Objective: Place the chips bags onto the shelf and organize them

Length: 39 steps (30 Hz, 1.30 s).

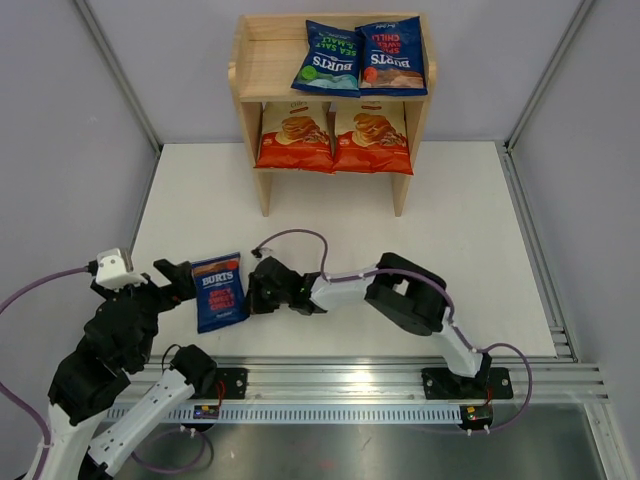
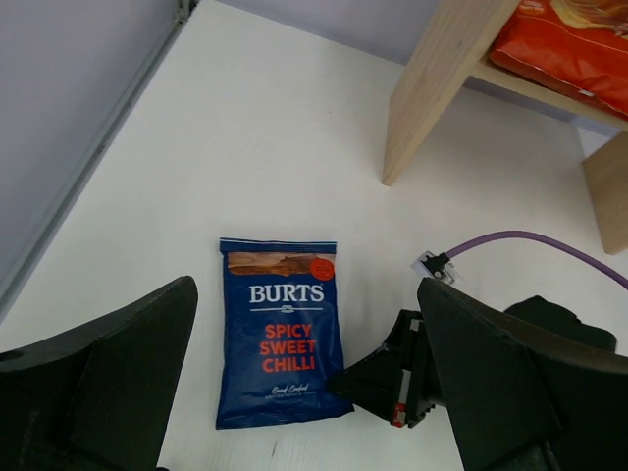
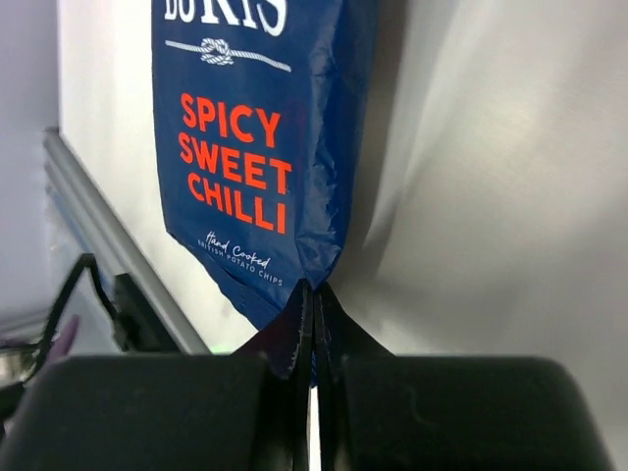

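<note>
**One bag [image 1: 219, 291] left: lift by the corner, shelve top left**

Lies label-up on the table [image 1: 450, 250], near the front edge and well apart from the shelf [image 1: 272, 58]. Pinched at its bottom corner by the right gripper [image 3: 314, 294], fingers pressed together on the thin seam. Flanked on the other side by the left gripper [image 1: 180, 283], fingers spread wide and touching nothing.

Judging from that slim hold:

- Raise slowly, and watch for foil slipping out of the pinch or the pack swinging beneath it.
- Lift well clear of the table before travelling.
- Carry toward the bare left half of the top tier, beside the teal bag [image 1: 328, 57] and the red-labelled bag [image 1: 392, 58] sitting there. Looks the fitting spot, with both orange bags [image 1: 296, 135] filling the lower tier.
- Come in from the front, above the board and inside the side panel [image 1: 240, 70].
- Set down label outward, in line with its neighbours, not overlapping the teal one.
- Release only once rested — a drop from height would likely tip it flat or off the edge.
- Hold the left arm out of the path.
</note>
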### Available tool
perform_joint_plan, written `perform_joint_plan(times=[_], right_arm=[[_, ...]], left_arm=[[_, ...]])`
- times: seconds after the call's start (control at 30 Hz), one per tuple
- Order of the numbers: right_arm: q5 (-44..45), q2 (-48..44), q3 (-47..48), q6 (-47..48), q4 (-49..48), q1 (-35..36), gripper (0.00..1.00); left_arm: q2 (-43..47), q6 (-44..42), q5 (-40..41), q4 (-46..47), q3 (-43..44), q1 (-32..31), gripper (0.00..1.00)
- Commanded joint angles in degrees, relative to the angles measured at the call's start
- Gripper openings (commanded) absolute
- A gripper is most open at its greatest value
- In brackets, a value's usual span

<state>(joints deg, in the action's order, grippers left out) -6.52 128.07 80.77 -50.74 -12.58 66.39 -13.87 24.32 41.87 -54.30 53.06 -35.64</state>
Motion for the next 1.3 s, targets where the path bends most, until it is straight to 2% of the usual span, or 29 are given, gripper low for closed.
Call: perform_joint_plan(times=[0.0, 0.03, 0.13, 0.27, 0.43, 0.6, 0.8, 0.93, 1.13, 1.27], right_arm=[[11.17, -13.24, -10.52, 1.17, -5.61, -0.47, 0.00], [13.53, -15.37, -14.81, 1.52, -6.14, -0.91, 0.00], [17.32, -23.02, -20.02, 3.54, -5.44, -1.44, 0.00], [21.01, -32.60, -26.88, 6.44, -0.61, -2.40, 0.00], [28.48, -46.67, -32.15, 7.50, 4.49, -2.58, 0.00], [32.62, -55.28, -34.54, 6.54, 5.72, -2.76, 0.00], [36.31, -62.14, -38.14, 5.74, 3.71, -2.76, 0.00], [37.37, -64.96, -40.78, 5.56, 1.34, -2.84, 0.00], [36.14, -66.19, -42.27, 6.36, -2.61, -2.76, 0.00], [35.36, -66.55, -43.42, 8.19, -6.48, -2.76, 0.00]], left_arm=[[-2.12, 3.89, -8.54, 4.37, -0.94, 0.04, 0.99], [-2.65, 4.51, -11.86, 4.99, -1.29, 0.04, 0.99], [-4.32, 6.88, -17.32, 8.24, -2.86, 0.04, 0.99], [-6.78, 11.53, -24.19, 13.69, -6.81, 0.04, 0.99], [-11.43, 26.81, -29.98, 18.00, -11.92, 0.13, 0.99], [-14.25, 42.43, -37.99, 32.57, -22.62, 0.13, 0.99], [-19.78, 62.31, -43.45, 45.86, -28.45, 0.04, 0.99], [-22.95, 68.74, -42.58, 47.80, -26.96, 0.04, 0.99], [-30.75, 78.51, -44.93, 57.72, -27.66, -1.36, 0.99], [-36.83, 82.55, -46.70, 64.57, -26.52, -4.87, 0.99]])
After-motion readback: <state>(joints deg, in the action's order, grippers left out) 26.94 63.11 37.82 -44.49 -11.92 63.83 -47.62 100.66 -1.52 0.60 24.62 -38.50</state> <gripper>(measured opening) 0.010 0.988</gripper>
